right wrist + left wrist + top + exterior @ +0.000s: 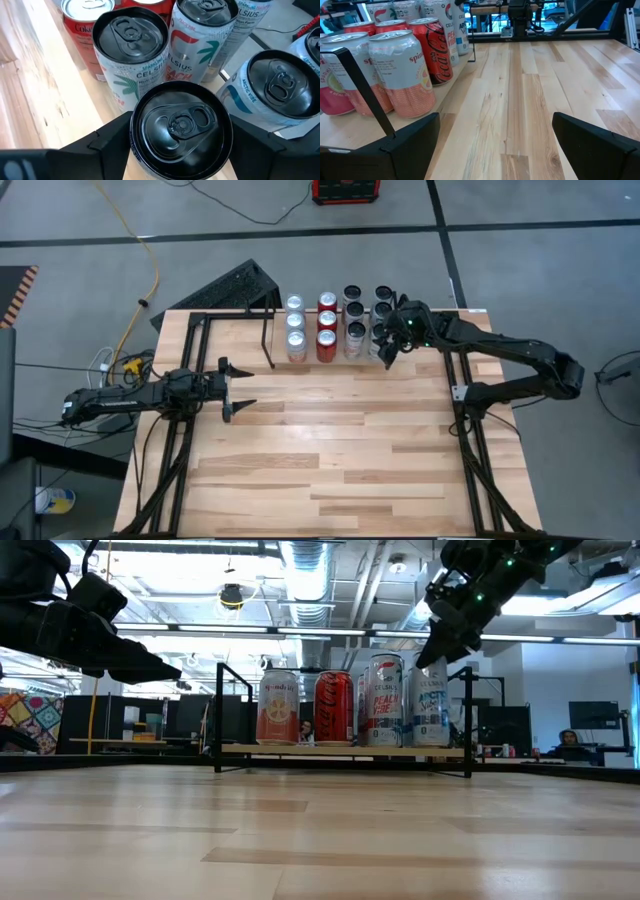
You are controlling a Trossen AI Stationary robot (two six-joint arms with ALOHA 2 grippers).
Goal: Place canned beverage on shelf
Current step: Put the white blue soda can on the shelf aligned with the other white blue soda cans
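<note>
The shelf, a light wood board between thin black rods, stands at the table's far side and carries several cans in rows. My right gripper hangs over the near right corner of the rows, opening around a black-topped canned beverage. In the low view this white and blue can stands at the right end of the front row. My left gripper waits open and level at the table's left, clear of the cans. My right gripper has the can's upper wall just below the rim between its two fingers, one on either side. The fingers slant down from the table's right. The can stands upright with its base on the shelf board.
Other black-topped cans crowd close beside the one between my right gripper's fingers, with red cola cans just beyond. Long black rails run down both sides of the table. Bare wood lies in the middle and near part.
</note>
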